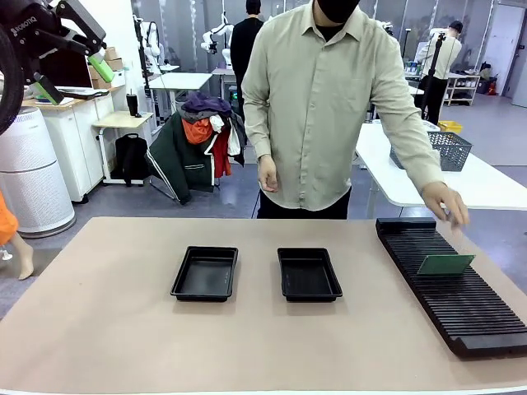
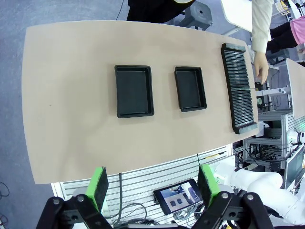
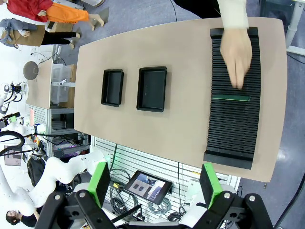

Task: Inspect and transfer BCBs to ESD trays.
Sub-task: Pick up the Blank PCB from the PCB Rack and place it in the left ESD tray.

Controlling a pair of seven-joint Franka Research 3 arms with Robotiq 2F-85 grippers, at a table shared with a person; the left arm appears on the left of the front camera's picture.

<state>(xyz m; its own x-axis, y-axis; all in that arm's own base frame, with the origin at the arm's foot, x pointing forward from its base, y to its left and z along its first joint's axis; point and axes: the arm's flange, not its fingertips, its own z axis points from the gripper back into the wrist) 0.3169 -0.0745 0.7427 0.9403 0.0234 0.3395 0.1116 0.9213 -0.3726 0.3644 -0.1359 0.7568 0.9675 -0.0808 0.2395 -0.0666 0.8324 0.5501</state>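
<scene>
Two empty black ESD trays (image 1: 206, 273) (image 1: 309, 274) lie side by side mid-table. One green BCB (image 1: 445, 263) stands on edge in a slot of the long black ribbed rack (image 1: 453, 288); the person's hand (image 1: 447, 204) hovers just above the rack's far end. My left gripper (image 1: 74, 76) is raised high at the upper left, open and holding nothing. Looking down from above, the left wrist view has its open gripper (image 2: 153, 187) short of the trays (image 2: 134, 90) (image 2: 190, 88). The right gripper (image 3: 155, 182) is open too, high up and short of the trays (image 3: 112, 87) (image 3: 152, 88), the BCB (image 3: 230, 98) and the hand (image 3: 237, 55).
The rack (image 3: 233, 95) runs along the table's right side, near its edge. The person stands at the far side, behind the trays. A tablet (image 2: 178, 196) sits below the table's near edge. Bare tabletop (image 1: 107, 313) lies left of and in front of the trays.
</scene>
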